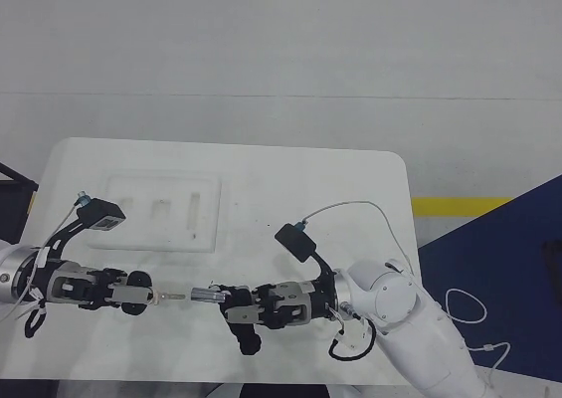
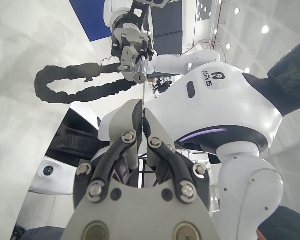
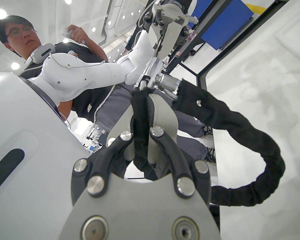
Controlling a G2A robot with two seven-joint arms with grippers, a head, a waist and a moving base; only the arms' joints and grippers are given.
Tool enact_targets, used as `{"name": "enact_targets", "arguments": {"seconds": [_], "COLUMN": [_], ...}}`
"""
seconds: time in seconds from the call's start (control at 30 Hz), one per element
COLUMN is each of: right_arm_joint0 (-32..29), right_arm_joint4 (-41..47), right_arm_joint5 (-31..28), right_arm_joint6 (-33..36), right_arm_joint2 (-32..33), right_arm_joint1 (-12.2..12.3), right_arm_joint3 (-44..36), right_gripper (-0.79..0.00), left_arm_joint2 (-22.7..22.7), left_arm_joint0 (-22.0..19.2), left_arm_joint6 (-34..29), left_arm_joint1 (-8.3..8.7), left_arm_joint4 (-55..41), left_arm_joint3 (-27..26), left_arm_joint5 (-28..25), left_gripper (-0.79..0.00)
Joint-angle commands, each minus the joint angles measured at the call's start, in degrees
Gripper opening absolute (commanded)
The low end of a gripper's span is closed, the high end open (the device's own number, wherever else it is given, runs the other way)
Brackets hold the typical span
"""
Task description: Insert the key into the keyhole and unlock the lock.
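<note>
Key [image 1: 171, 296]: one, thin metal blade.
Lock [image 2: 139, 72]: one, silver cylinder, single keyhole on end face.
Cable [image 2: 65, 83]: one black-sleeved loop (belongs to same lock, not separate item).
Grippers: two, left gripper [image 2: 140, 107] and right gripper [image 3: 142, 93].
Fingers [image 2: 122, 121]: two per gripper, four in all.
Table [image 1: 360, 179]: one, white.
Tray [image 1: 166, 182]: one, white, on table.
Recesses in tray: three seen, one long and narrow.

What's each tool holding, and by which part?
Left tool pinches the key by its rear end, blade sticking out. Right tool clamps the cable lock by its black sleeved cable, beside its metal body.
</note>
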Motion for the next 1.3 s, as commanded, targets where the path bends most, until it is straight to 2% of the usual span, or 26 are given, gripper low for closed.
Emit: {"name": "enact_targets", "arguments": {"seconds": [0.0,0.7,1.27], "right_arm_joint0": [0.12,1.0,1.41], "right_arm_joint4": [-0.17,-0.27,-0.46], "right_arm_joint5": [0.0,-0.3,-0.76], "right_arm_joint6": [-0.06,-0.83,-0.93], "right_arm_joint2": [-0.19,-1.61,-2.16], "right_arm_joint1": [0.04,0.57,1.09], "right_arm_joint3": [-0.02,0.06,-0.05], "right_gripper": [-0.785,-0.785,-0.785], "left_arm_joint2": [0.19,3.07,4.86], "left_arm_joint0": [-0.06,-1.79,-3.07], "left_arm_joint6": [0.0,0.0,0.0], "left_arm_joint1": [0.26,2.2,2.79], "left_arm_joint4": [0.01,0.37,-0.07], "left_arm_joint3": [-0.03,0.73,0.82], "left_arm_joint5": [-0.06,-1.09,-1.69], "left_gripper": [-0.785,-0.785,-0.785]}}
